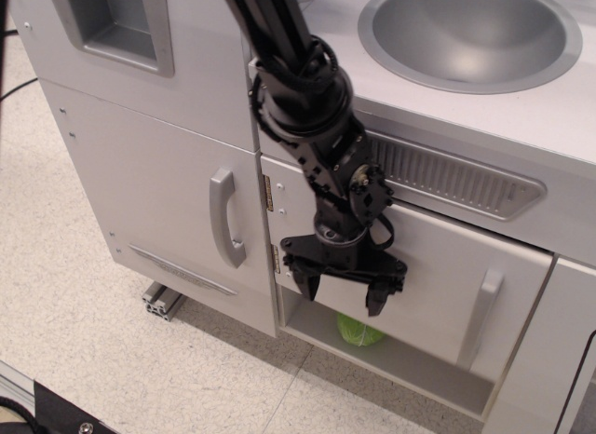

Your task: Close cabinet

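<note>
The cabinet's flat white door (pixel 438 271) is swung almost flat against the compartment front, under the grey vent grille (pixel 447 178). Its silver bar handle (pixel 481 305) stands near the right edge and its metal hinges (pixel 269 194) are on the left. My black gripper (pixel 343 294) is against the door's left half, fingers spread, open and holding nothing. Below the door's lower edge a strip of the compartment (pixel 410 364) still shows, with a green vegetable (pixel 359 332) inside. The inner shelf is hidden by the door.
A taller white door with a curved grey handle (pixel 224 217) stands to the left. A narrow plain white panel (pixel 549 359) is at the right. The metal sink (pixel 470 33) sits in the counter above. Speckled floor (pixel 112 359) lies below.
</note>
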`<action>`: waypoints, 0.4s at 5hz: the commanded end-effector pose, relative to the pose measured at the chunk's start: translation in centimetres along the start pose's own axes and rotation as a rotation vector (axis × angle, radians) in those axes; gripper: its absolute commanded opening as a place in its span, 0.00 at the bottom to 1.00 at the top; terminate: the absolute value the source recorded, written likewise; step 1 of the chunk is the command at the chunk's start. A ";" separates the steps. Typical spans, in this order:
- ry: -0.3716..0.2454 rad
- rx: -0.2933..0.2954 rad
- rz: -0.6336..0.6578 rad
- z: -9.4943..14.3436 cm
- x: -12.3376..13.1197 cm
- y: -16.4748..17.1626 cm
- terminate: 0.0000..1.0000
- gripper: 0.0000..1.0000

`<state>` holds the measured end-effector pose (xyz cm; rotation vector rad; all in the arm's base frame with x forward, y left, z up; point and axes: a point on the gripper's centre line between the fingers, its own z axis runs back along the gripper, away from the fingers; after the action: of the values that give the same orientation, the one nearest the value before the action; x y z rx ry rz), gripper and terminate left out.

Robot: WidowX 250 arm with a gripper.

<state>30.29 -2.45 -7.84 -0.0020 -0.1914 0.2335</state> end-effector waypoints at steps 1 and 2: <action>-0.090 -0.038 -0.055 2.1 -0.2 0.4 0.00 1.00; -0.057 -0.047 -0.104 4.0 -1.1 2.1 0.00 1.00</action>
<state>26.79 -1.47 -5.96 -0.0268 -0.2040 0.1153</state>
